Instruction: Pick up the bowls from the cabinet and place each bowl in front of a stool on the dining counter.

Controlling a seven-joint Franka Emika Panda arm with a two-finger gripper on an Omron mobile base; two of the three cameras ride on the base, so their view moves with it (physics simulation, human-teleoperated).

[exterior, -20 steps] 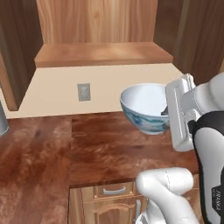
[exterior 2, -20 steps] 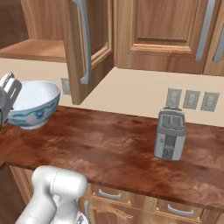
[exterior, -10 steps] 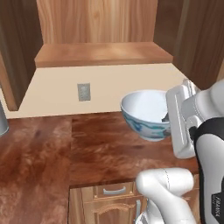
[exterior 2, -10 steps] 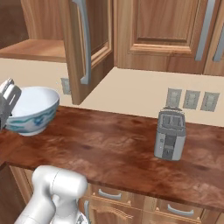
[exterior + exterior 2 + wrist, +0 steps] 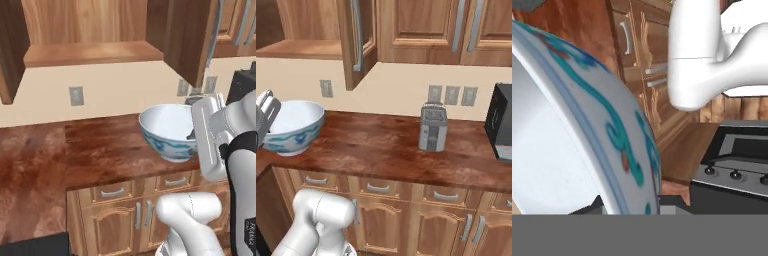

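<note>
Fingers (image 5: 192, 134) clamp the white bowl's (image 5: 167, 131) rim; right base view adds toaster (image 5: 433, 127), hand view stove knobs (image 5: 732, 175)

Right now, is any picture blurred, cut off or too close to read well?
Left base view: sharp, evenly lit; the white bowl is clear in the pincer. Right base view: sharp, bowl and toaster plain. Hand view: the bowl is so close that its wall is cropped.
</note>
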